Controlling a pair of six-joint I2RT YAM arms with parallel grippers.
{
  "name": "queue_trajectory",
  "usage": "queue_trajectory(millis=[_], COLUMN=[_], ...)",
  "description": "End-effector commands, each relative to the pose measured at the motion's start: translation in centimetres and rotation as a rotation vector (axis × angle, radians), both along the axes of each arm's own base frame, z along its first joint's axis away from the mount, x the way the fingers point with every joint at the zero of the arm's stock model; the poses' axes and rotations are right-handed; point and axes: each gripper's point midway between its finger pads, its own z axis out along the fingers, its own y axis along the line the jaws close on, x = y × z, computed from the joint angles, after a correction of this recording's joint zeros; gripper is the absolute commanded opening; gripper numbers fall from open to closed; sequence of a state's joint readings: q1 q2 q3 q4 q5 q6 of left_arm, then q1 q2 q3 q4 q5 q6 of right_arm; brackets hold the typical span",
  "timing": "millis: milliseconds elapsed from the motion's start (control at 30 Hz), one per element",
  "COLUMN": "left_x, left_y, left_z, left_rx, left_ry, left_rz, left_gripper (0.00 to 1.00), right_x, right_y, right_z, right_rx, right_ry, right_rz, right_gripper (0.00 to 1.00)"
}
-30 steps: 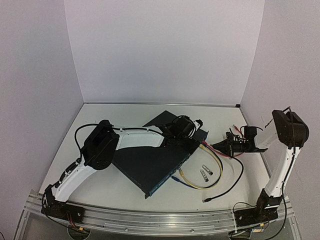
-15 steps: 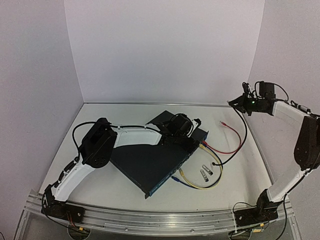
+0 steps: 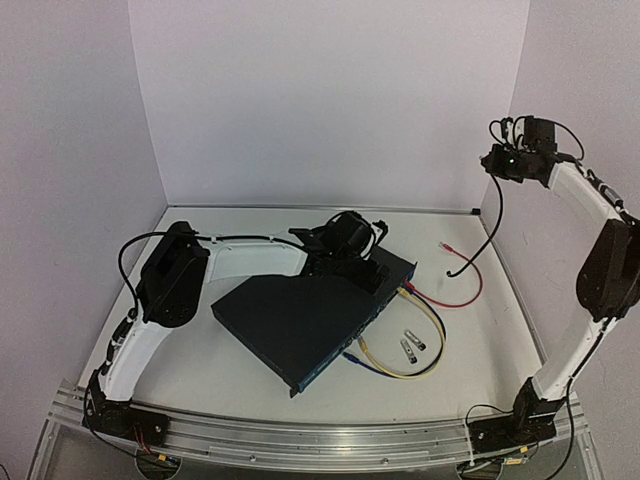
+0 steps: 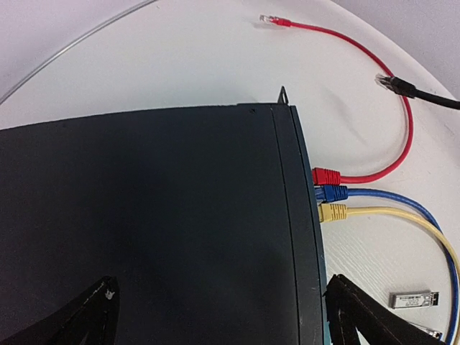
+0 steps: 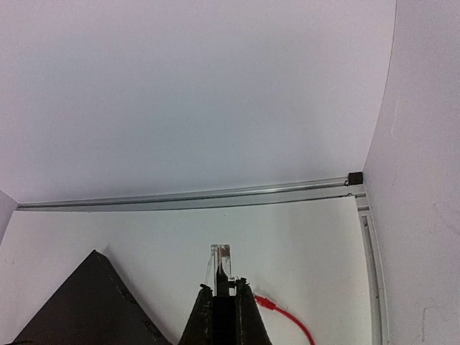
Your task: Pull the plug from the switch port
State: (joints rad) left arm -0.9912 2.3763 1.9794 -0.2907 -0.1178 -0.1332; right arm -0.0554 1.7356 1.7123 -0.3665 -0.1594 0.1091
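Note:
The switch (image 3: 300, 320) is a flat dark box lying at an angle mid-table. It fills the left wrist view (image 4: 158, 215), and its corner shows in the right wrist view (image 5: 86, 305). Red (image 4: 327, 175), blue (image 4: 332, 192) and yellow (image 4: 333, 210) plugs sit in its ports. My left gripper (image 3: 360, 262) is open above the switch's far end, one finger on each side (image 4: 223, 323). My right gripper (image 3: 494, 160) is raised high at the back right. It is shut on a black cable (image 3: 497, 210) just behind its clear plug (image 5: 224, 260). The cable's other end (image 3: 451, 272) hangs down to the table.
The red cable (image 3: 465, 298) loops right of the switch, with its free end (image 3: 444, 245) on the table. Blue and yellow cables (image 3: 400, 372) curl by the front right. Two small metal modules (image 3: 410, 345) lie beside them. White walls close in the back and sides.
My right gripper has risen from beside the switch's ports to high at the back right, carrying the black cable up. The left arm has shifted left.

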Motion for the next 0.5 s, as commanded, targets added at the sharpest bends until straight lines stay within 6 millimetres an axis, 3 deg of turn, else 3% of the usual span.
queue_trajectory(millis=[0, 100, 267, 467], left_x=[0.2, 0.0, -0.2, -0.1], left_y=[2.1, 3.5, 5.5, 6.1], left_z=[6.4, 6.2, 5.0, 3.4], left_rx=[-0.090, -0.087, -0.056, -0.011], left_ry=[-0.051, -0.048, -0.036, -0.022], left_rz=[0.099, 0.145, 0.210, 0.231], left_gripper=[1.00, 1.00, 1.00, 1.00], right_x=[3.3, 5.2, 9.6, 14.4], right_y=[-0.8, 0.1, 1.7, 4.0], right_z=[0.9, 0.9, -2.1, -4.6], right_rx=[-0.088, -0.116, -0.115, -0.120], right_ry=[-0.038, -0.057, -0.101, -0.173], right_rz=[-0.030, -0.003, 0.041, -0.060], right_gripper=[0.00, 0.00, 0.00, 0.00])
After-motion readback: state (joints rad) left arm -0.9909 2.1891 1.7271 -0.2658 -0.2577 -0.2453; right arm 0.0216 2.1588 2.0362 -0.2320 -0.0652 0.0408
